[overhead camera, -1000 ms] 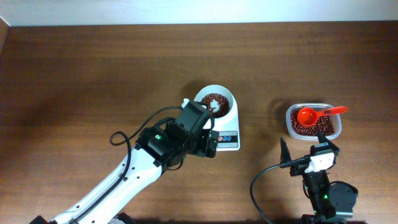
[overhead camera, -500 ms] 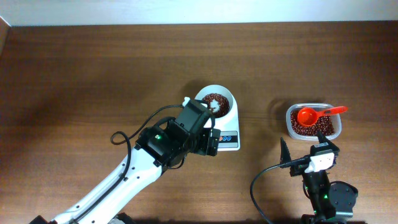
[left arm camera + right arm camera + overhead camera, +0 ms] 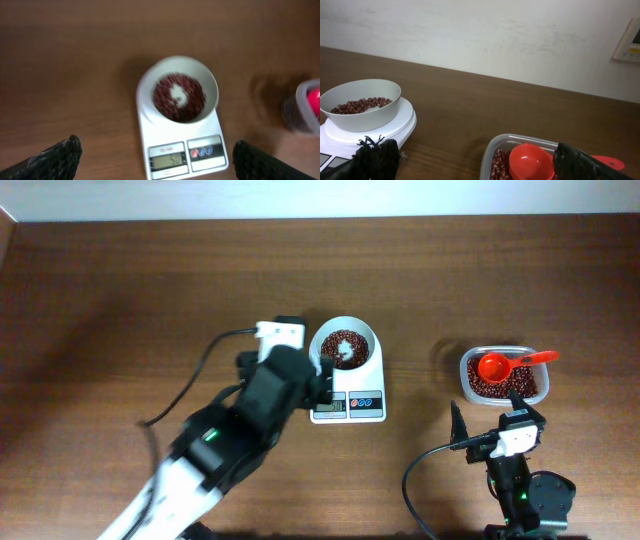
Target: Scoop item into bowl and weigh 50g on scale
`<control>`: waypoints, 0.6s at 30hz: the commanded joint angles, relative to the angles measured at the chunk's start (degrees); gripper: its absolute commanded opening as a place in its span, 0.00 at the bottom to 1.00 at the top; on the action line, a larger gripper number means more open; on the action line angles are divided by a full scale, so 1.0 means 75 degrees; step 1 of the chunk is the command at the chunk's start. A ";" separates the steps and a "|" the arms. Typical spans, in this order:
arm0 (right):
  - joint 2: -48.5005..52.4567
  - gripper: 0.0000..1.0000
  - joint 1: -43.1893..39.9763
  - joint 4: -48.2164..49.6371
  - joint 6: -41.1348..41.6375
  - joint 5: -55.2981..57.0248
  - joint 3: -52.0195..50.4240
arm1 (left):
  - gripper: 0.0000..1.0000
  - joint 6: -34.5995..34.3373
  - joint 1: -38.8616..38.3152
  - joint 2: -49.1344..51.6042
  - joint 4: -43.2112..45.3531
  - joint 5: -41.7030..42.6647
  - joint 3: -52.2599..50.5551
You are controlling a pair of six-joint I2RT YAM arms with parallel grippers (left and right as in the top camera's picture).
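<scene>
The white bowl [image 3: 346, 346] stands on the white scale [image 3: 350, 402] and holds red-brown beans [image 3: 344, 348] in a ring round a bare spot. It shows in the left wrist view [image 3: 178, 90] on the scale [image 3: 184, 155], and in the right wrist view [image 3: 360, 106]. My left gripper [image 3: 318, 368] is open and empty, just left of the bowl and above the scale's near end [image 3: 155, 159]. My right gripper [image 3: 488, 420] is open and empty at the near right, short of the clear tub [image 3: 504, 375].
The clear plastic tub [image 3: 520, 155] holds more beans and a red scoop [image 3: 512, 364] with its handle over the right rim. Brown table all round; a pale wall lies behind in the right wrist view.
My left arm has swung left and back off the scale, and its display and buttons now show. The right arm, tub and scoop have not moved.
</scene>
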 commanded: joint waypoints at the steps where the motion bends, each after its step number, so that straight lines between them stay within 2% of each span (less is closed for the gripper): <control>1: -0.0079 0.99 0.0067 -0.0032 0.0003 -0.0015 -0.0038 | 0.99 -0.0061 -0.0009 -0.2049 -0.0854 -0.0781 0.0023; 3: -0.0079 0.99 0.0067 -0.0032 0.0003 -0.0015 -0.0038 | 0.99 -0.0064 -0.0009 -0.3107 -0.1518 -0.0393 0.0023; 7: -0.0079 0.99 0.0067 -0.0032 0.0003 -0.0015 -0.0038 | 0.99 -0.0058 -0.0009 -0.5126 -0.2422 -0.0411 0.0023; 11: -0.0079 0.99 0.0067 -0.0032 0.0003 -0.0015 -0.0038 | 0.99 -0.0058 -0.0009 -0.6519 -0.3381 -0.0402 0.0020; 18: -0.0079 0.99 0.0067 -0.0032 0.0003 -0.0015 -0.0038 | 0.99 -0.0061 -0.0009 -0.7597 -0.3888 -0.0341 0.0020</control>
